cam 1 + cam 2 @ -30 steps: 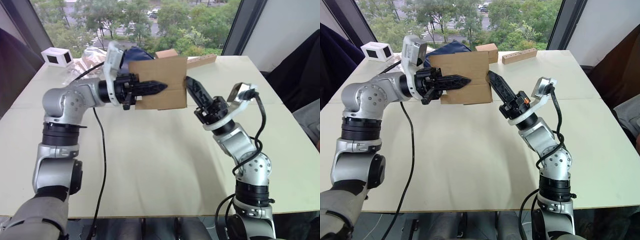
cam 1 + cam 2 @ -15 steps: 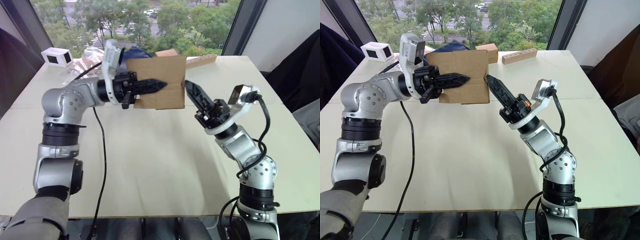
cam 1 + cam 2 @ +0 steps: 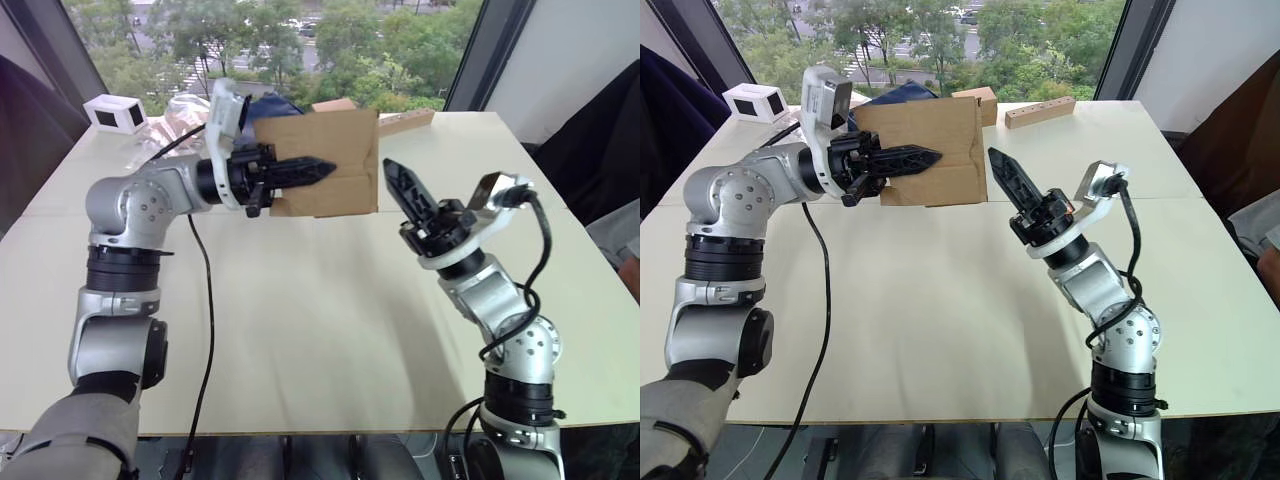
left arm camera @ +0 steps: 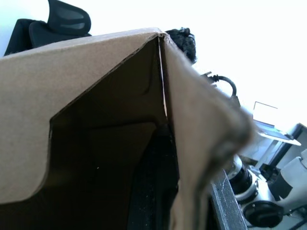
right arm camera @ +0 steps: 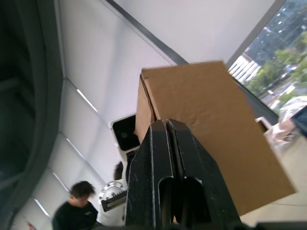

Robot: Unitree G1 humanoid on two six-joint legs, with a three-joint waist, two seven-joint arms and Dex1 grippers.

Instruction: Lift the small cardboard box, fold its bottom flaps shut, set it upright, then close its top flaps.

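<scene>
**Box held up by my left claw, right claw beside it**

While the small cardboard box (image 3: 325, 163) hangs in the air above the far part of the bench (image 3: 300, 330), my left claw (image 3: 322, 171) pinches it. One black finger lies across the near wall of the box, and in the left wrist view I see the other finger (image 4: 153, 191) inside the open carton, so the wall is between them. The box is clear of the bench, with its broad brown face toward me, and its lower left corner looks a little bent.

My right claw (image 3: 995, 160) stands just to the right of the box, pointing up and toward the far side. Its two fingers are pressed together and they hold nothing. From the head views I cannot tell if its tip touches the box edge or is only very near.

Behind the held box, at the far side, I see a second brown box (image 3: 978, 97), a long wooden block (image 3: 1039, 111) and a dark blue pouch (image 3: 895, 95). At the far left corner stands a small white box (image 3: 754, 102).
</scene>
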